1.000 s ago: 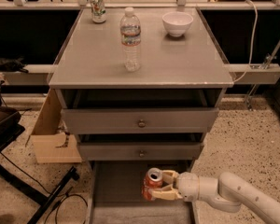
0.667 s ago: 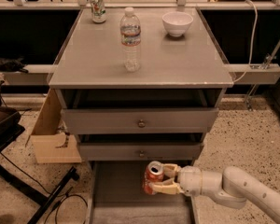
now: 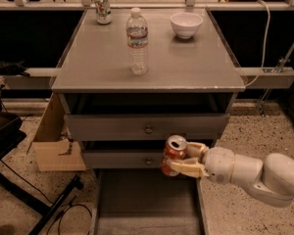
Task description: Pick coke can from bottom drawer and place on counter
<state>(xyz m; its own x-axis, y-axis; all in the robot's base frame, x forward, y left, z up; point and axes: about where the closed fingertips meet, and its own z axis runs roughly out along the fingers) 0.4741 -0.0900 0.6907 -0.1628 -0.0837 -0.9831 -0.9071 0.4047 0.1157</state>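
The coke can, red with a silver top and pull tab, is held in the air in front of the middle drawer, above the open bottom drawer. My gripper is shut on the can, one pale finger behind it and one across its lower front; the white arm comes in from the lower right. The bottom drawer is pulled out at floor level and its flat grey inside shows nothing in it. The counter is the grey cabinet top above.
On the counter stand a water bottle, a white bowl and a white-and-green can. Two upper drawers with round knobs are slightly open. A cardboard box sits left of the cabinet, with a black stand and cables at lower left.
The gripper has lifted the coke can up out of the bottom drawer, from near the drawer floor to the height of the middle drawer front.
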